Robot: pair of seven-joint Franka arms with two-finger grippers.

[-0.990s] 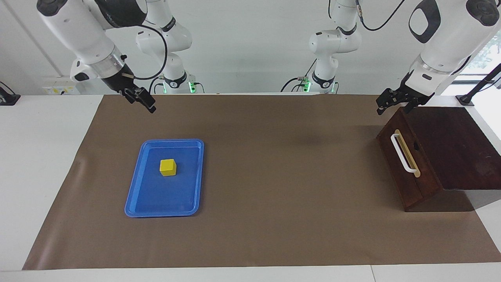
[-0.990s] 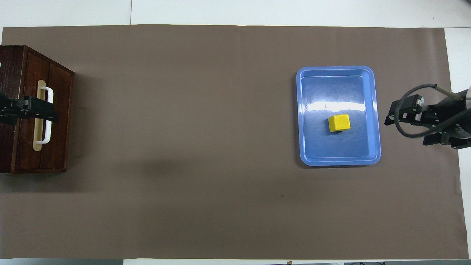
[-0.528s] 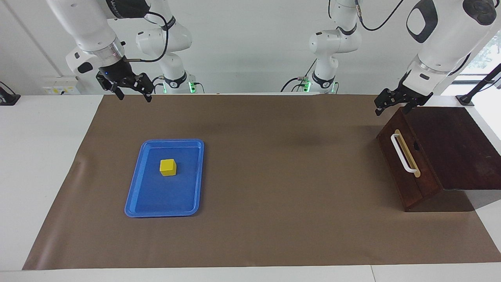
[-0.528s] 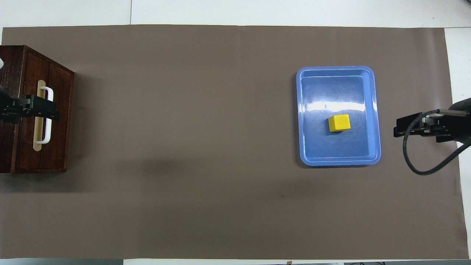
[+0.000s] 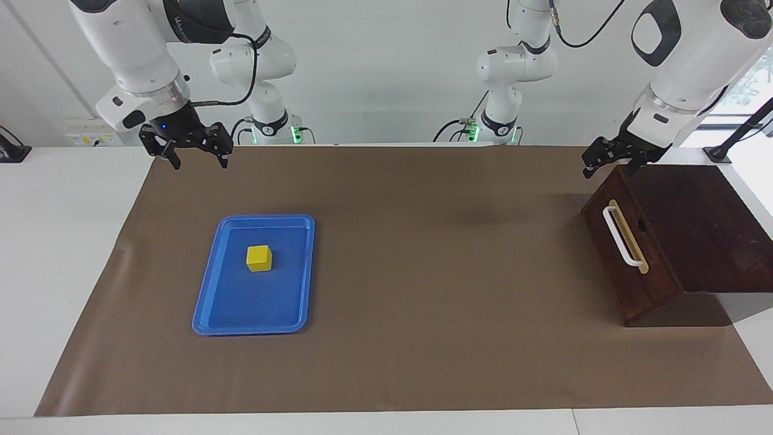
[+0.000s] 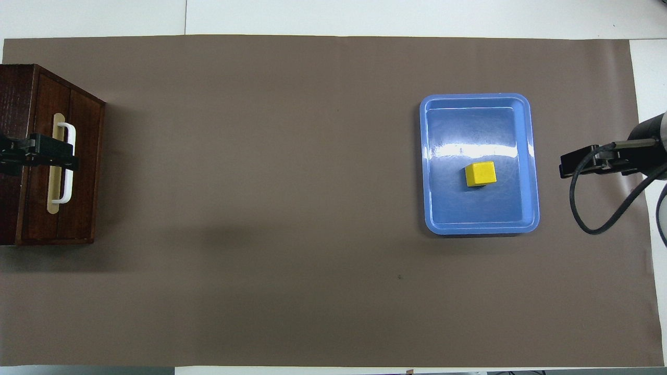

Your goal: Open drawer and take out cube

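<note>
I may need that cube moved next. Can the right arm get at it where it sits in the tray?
Probably yes. The cube lies alone in the open tray, nothing over or beside it. The right gripper is open, up in the air over the mat toward the same end, with no obstacle between them.

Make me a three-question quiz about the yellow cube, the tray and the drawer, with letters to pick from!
1. Where is the cube?
A. in the tray
B. on the drawer
C. on the bare mat

2. What colour is the tray?
A. red
B. blue
C. green

3. How is the drawer?
A. pulled out
B. shut
C. lying upside down

Answers:
1 A, the cube sits on the tray's floor.
2 B, its rim and floor are blue.
3 B, its front is flush and no pale inside shows.
</note>
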